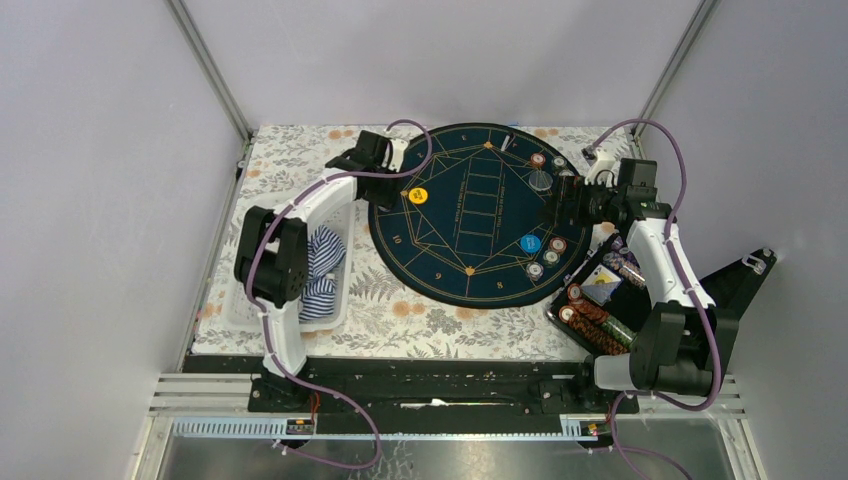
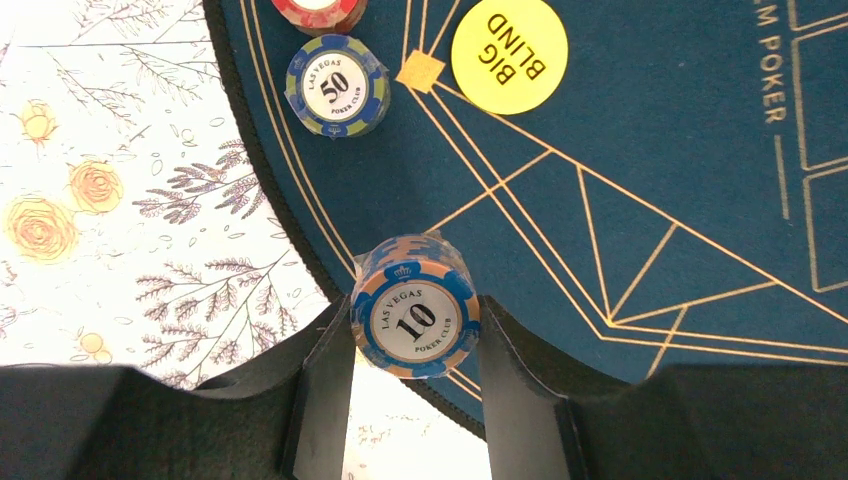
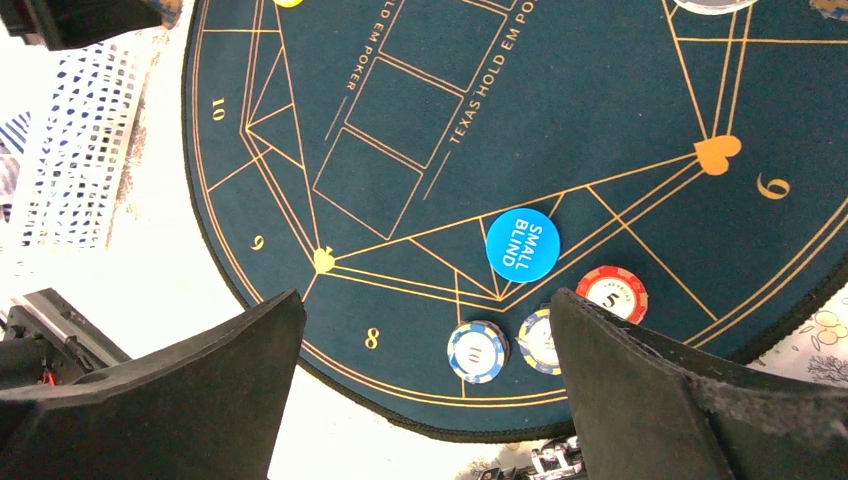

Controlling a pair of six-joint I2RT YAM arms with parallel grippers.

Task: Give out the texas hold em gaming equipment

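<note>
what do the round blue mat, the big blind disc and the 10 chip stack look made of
Round blue mat: probably fabric-topped rubber or felt; matte navy face, printed gold lines, thin dark edge. Big blind disc: likely plastic; flat, evenly yellow, black print. 10 chip stack: plastic or clay-composite chips; smooth printed centre label, striped rim.

chip stack glossy plastic; round mat matt, smooth cloth

The left arm reached forward, elbow bent, the left gripper pinching a chip stack; the right gripper hung with jaws spread wide.
</note>
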